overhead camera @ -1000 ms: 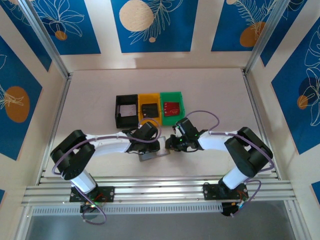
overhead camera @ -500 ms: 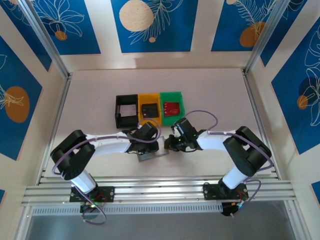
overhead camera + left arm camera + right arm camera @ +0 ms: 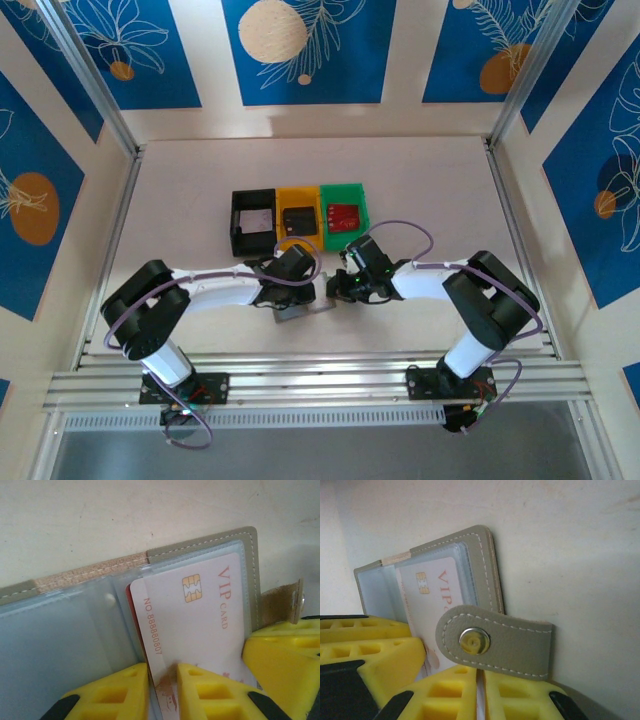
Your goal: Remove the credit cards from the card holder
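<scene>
**Card extraction, grip stage.** The card holder (image 3: 303, 308) is lying open on the table (image 3: 420, 180), just near of the row of bins (image 3: 297, 190), between both arms. The left gripper (image 3: 162, 675) is closing on the near edge of the white card (image 3: 200, 610), its fingers (image 3: 117, 690) still partly open. The right gripper (image 3: 480, 677) is clamping the holder at its snap strap (image 3: 495, 642). For a clean pull, the left should be drawing straight along the sleeve while the right is anchoring, without twisting.

Card holder (image 3: 300, 311), card (image 3: 200, 610) inside, lies before bins (image 3: 297, 191).
</scene>
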### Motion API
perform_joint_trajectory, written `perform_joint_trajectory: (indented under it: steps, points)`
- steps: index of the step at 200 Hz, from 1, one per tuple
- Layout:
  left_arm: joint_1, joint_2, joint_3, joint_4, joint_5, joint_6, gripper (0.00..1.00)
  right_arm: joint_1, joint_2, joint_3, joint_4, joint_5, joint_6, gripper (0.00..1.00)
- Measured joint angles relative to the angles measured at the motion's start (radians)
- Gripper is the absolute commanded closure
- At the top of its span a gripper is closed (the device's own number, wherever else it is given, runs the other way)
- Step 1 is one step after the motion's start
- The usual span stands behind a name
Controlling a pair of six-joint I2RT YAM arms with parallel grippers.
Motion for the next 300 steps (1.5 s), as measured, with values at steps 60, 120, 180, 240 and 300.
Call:
perform_joint_trajectory:
  steps: [60,120,180,240,300]
  points:
    - [0.000,-0.012,-0.010,0.000,-0.023,0.000,0.83,0.006,0.013,0.002,0.021,-0.009,0.004,0.92]
    - [0.000,-0.041,-0.045,0.026,-0.034,-0.006,0.83,0.013,0.025,0.008,0.035,-0.017,0.011,0.92]
    - [0.000,-0.068,-0.076,0.063,-0.034,-0.018,0.83,0.013,0.026,0.008,0.037,-0.020,0.011,0.92]
    - [0.000,-0.116,-0.107,0.098,-0.033,-0.026,0.83,0.018,0.028,0.008,0.043,-0.020,0.013,0.92]
    - [0.000,-0.128,-0.119,0.108,-0.034,-0.030,0.86,0.019,0.031,0.008,0.047,-0.023,0.018,0.92]
